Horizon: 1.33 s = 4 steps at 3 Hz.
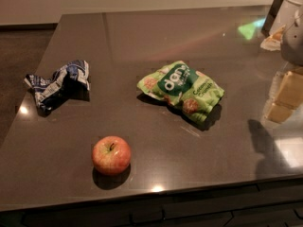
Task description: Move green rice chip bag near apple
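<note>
The green rice chip bag (181, 90) lies flat near the middle of the dark countertop (142, 37). It is light green with a dark green oval and white letters. The apple (111, 155), red and yellow with a short stem, sits near the front edge, to the left of and nearer than the bag, about one bag-width away. My gripper (283, 100) is at the right edge of the view, to the right of the bag and apart from it. It shows as tan blocks under a white arm part (293, 27). It holds nothing that I can see.
A crumpled dark blue and white bag (59, 84) lies at the left side of the counter. The gripper's shadow (260, 141) falls on the counter at the right. The counter's front edge runs just below the apple, and the floor shows at the far left.
</note>
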### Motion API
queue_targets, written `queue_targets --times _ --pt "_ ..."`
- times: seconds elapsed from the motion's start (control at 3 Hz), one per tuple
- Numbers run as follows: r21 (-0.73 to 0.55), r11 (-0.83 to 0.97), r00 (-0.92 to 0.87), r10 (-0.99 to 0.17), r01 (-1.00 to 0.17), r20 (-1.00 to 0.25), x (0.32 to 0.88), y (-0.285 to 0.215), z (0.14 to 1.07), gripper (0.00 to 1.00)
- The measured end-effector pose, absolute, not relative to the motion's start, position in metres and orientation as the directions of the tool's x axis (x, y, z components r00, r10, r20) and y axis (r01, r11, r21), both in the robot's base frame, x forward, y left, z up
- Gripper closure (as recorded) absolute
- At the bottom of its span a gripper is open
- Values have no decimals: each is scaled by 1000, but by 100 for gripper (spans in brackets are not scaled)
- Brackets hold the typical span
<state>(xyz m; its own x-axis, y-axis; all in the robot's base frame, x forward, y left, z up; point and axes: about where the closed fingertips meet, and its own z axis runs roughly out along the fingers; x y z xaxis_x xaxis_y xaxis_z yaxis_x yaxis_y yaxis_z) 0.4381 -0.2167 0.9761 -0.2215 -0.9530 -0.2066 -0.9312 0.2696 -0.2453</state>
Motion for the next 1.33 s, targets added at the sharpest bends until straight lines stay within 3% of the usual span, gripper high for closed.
queue_targets --times 1.33 --pt "-222 310 -248 -932 -924 -265 496 -162 929 0"
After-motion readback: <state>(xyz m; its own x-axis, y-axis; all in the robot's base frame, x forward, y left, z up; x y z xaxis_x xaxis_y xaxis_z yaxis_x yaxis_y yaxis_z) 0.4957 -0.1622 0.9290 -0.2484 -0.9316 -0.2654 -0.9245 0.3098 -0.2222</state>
